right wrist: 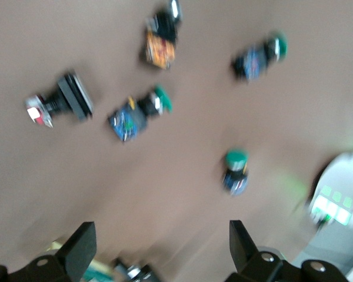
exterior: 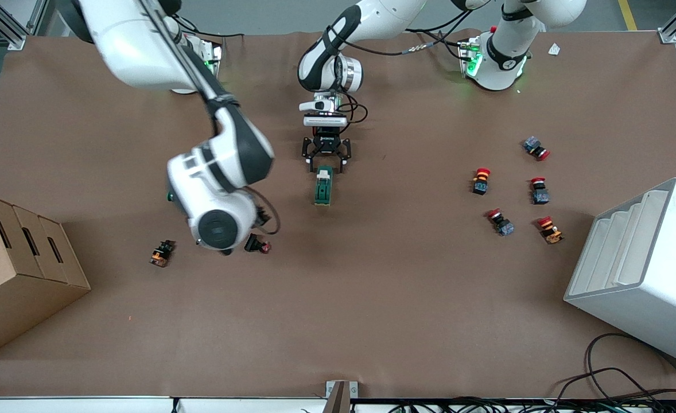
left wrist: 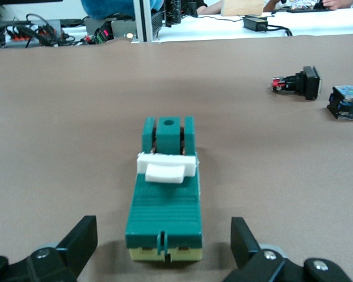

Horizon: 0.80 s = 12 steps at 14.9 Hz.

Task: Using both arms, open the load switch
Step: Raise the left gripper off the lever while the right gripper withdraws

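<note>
In the front view, take the load switch (exterior: 323, 187) as your landmark: it lies flat on the brown surface (exterior: 372, 298), its long axis running away from the front camera. Your left end effector (exterior: 326, 162) sits low at the switch's end farther from the camera, fingers spread wide to either side of that end and not closed on it. I judge it is lined up along the body so it can clamp and steady the block. Your right end effector is hidden under its own wrist (exterior: 217, 221), which hangs toward the right arm's end of the surface from the switch, over a black push button (exterior: 257, 245). It looks not yet placed to work the toggle.

In the left wrist view, the white toggle (left wrist: 166, 168) lies across the green body, with the forked end past it. The left fingertips (left wrist: 79, 241) stand wide apart, flanking the near end without touching, so a squeeze should catch the side walls.

In the right wrist view, blurred, the right fingertips (right wrist: 76, 249) are spread wide over green-capped push buttons (right wrist: 236, 170). The switch is not clearly shown here, so expect this arm to need bringing across to the switch
</note>
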Each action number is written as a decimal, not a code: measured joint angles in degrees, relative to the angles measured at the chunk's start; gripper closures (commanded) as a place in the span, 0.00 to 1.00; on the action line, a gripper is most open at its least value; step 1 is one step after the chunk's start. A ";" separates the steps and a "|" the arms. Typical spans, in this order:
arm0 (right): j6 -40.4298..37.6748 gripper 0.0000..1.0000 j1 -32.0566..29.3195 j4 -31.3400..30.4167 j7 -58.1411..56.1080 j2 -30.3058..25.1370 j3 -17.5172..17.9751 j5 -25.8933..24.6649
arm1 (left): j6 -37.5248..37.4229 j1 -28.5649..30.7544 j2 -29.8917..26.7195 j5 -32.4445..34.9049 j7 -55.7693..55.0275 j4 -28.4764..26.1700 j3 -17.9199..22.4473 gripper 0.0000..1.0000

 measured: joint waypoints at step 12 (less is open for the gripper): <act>0.13 0.00 -20.30 0.23 -58.31 -11.69 -0.17 -8.24 | 5.23 6.44 -16.08 -46.13 49.40 10.03 -0.05 0.00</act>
